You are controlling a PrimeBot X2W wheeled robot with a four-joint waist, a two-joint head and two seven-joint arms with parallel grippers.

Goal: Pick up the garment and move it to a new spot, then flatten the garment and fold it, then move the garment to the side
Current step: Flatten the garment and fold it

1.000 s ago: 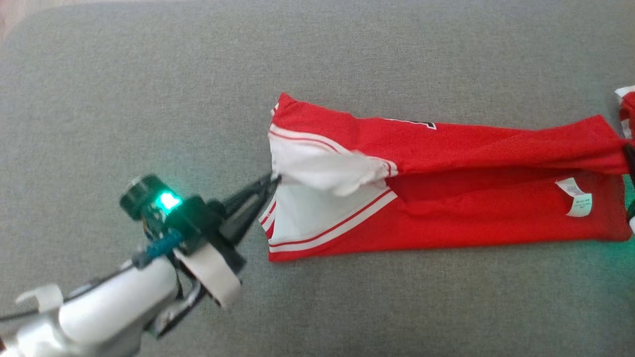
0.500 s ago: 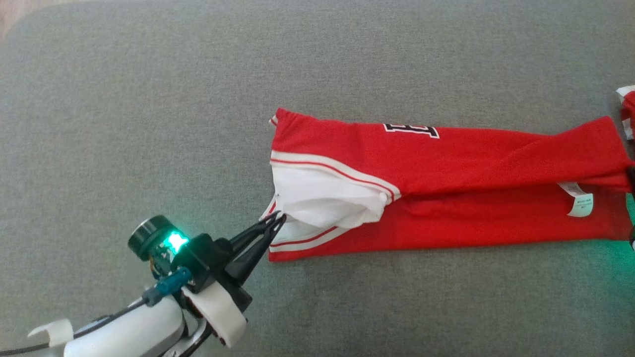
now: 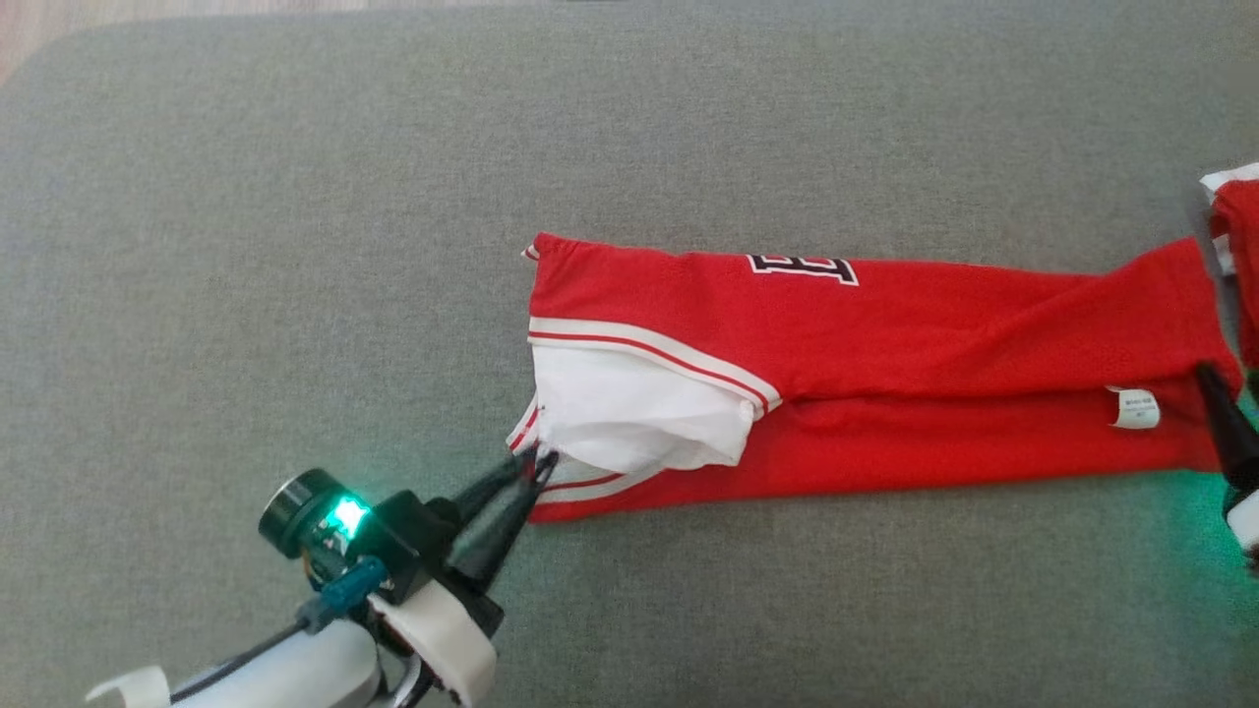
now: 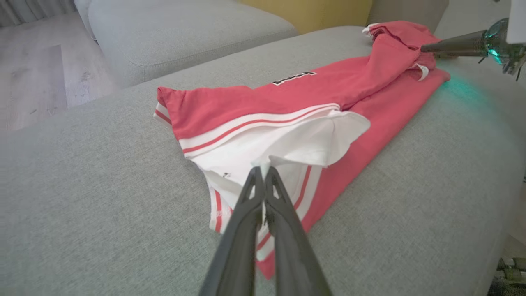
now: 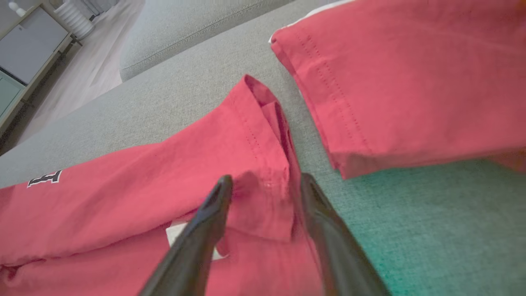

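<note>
The red garment (image 3: 885,334) lies as a long folded band on the grey cushion, with a white sleeve part (image 3: 629,408) at its left end and black lettering near the far edge. My left gripper (image 3: 539,458) is shut on the white fabric's tip; the left wrist view shows that fabric pinched at the left gripper (image 4: 263,170). At the garment's (image 5: 123,193) right end, my right gripper (image 5: 265,181) is open, its fingers (image 5: 213,205) either side of the red hem fold. A white care label (image 3: 1136,408) lies nearby.
A second red fabric part (image 3: 1239,216) with a white edge lies past the right end; I cannot tell whether it joins the garment. The grey sofa cushion (image 3: 295,246) spreads wide on the left and in front. Wood floor (image 4: 37,78) lies beyond its edge, and a yellow cushion (image 4: 308,10) stands behind.
My left gripper has drawn the white edge toward the front, and the garment has flattened into a narrower band. The right gripper's fingers have opened off the red hem.
</note>
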